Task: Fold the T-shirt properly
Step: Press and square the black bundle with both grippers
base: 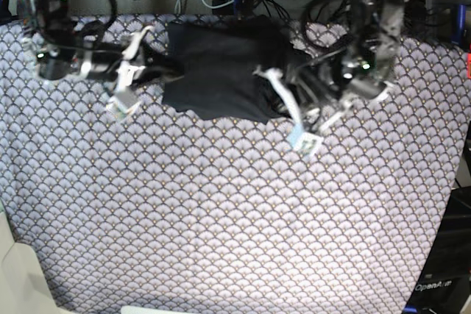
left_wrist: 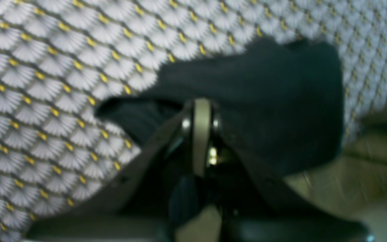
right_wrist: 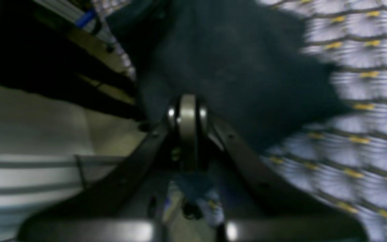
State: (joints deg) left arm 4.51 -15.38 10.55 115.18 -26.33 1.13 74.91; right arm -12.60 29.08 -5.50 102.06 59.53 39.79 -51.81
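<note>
Overhead, in the base view: soft, wrinkled black short-sleeved T-shirt point(base: 221, 71) bunched into a rough rectangle at twelve o'clock on the scallop-print grey tablecloth point(base: 235, 211), close to the far edge. Right gripper point(base: 156, 64) reaching in from nine o'clock of the cloth, black links and white plastic fittings, tips at the garment's left border. Left gripper point(base: 274, 87) coming in from three o'clock, tips at the right border.

Next, the left wrist view, blurred: left gripper point(left_wrist: 202, 106) with jaws pressed together, pale metal roller between dark angled arms, the T-shirt point(left_wrist: 264, 101) lying on the table below. Dark cloth spreading toward one and two o'clock; fan-shaped scallops with yellow dots of the tablecloth point(left_wrist: 45, 101) filling nine through twelve o'clock.

Lastly, the right wrist view, also smeared: right gripper point(right_wrist: 187, 104) likewise clamped tight, matte black fabric of the T-shirt point(right_wrist: 230, 67) lying below its empty tips and stretching toward twelve o'clock. Tablecloth point(right_wrist: 364, 134) streaked across three o'clock.
</note>
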